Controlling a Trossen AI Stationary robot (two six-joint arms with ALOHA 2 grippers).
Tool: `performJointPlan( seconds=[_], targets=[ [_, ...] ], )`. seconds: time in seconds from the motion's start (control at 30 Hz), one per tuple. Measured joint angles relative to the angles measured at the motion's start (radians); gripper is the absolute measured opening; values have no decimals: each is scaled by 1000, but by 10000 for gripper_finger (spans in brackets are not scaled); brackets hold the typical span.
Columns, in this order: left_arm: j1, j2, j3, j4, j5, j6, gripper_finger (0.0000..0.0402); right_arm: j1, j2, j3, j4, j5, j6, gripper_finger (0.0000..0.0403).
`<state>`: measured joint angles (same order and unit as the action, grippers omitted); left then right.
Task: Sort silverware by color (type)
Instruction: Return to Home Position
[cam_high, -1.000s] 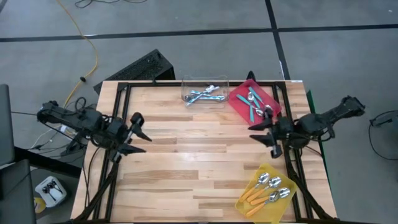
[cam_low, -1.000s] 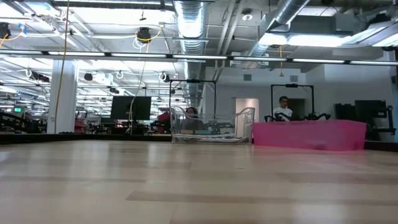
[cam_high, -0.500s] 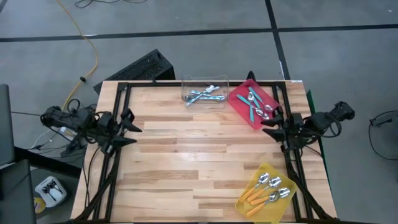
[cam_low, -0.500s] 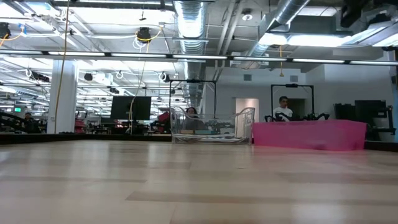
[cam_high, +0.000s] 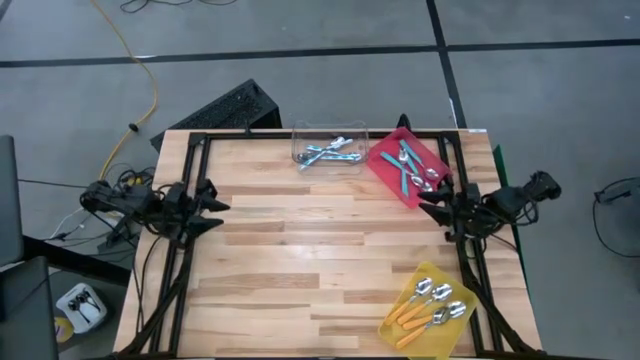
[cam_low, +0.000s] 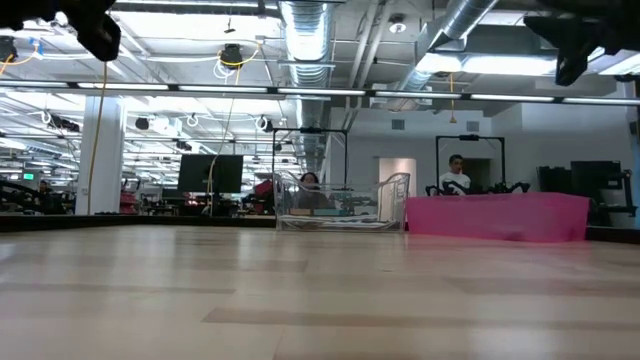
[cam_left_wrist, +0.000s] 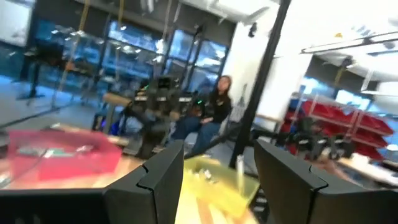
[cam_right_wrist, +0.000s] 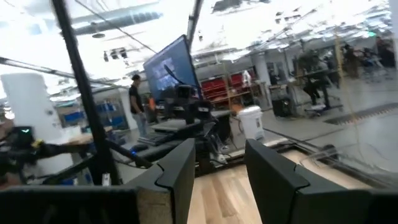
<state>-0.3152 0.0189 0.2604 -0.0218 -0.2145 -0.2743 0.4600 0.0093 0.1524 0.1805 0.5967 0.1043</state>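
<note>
Two arms stay folded at opposite table (cam_high: 300, 250) edges; the left gripper (cam_high: 212, 205) and the right gripper (cam_high: 432, 205) have their fingers apart and hold nothing. Orange spoons (cam_high: 428, 303) lie in the yellow tray (cam_high: 398, 330), teal spoons (cam_high: 408, 165) in the red tray (cam_high: 434, 155), light-blue spoons (cam_high: 325, 153) in the clear tray (cam_high: 300, 135).

I see a smooth, pale wood surface (cam_high: 300, 250); the spoons (cam_high: 424, 289) have shiny metal bowls and plastic handles; the clear tray (cam_high: 297, 140) looks glossy plastic.

We find three trays on the table (cam_high: 300, 265): the far-edge tray (cam_high: 330, 127) midway along its far side, the far-corner tray (cam_high: 426, 148) at its far right, the near-corner tray (cam_high: 450, 336) at its near right. Spoons (cam_high: 325, 153) lie in each of them.
</note>
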Motion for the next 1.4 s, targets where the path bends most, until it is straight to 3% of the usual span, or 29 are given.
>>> performJointPlan(
  seconds=[0.13,0.33,0.6,0.9,1.4],
  targets=[
    [5,-18,-68,2,-12,-34,180,-15,-7,-1,-27,10,12,166],
    [5,-15,-245,217,-1,-46,180,-41,-7,-96,-56,5,74,166],
    [6,-16,-250,206,146,-2,180,-105,25,-142,-105,-131,23,166],
    [6,-15,-251,135,98,35,180,-149,33,-143,-114,-205,37,166],
    [7,-15,-252,67,129,109,180,-156,111,-144,-117,-207,-4,166]
  ],
)
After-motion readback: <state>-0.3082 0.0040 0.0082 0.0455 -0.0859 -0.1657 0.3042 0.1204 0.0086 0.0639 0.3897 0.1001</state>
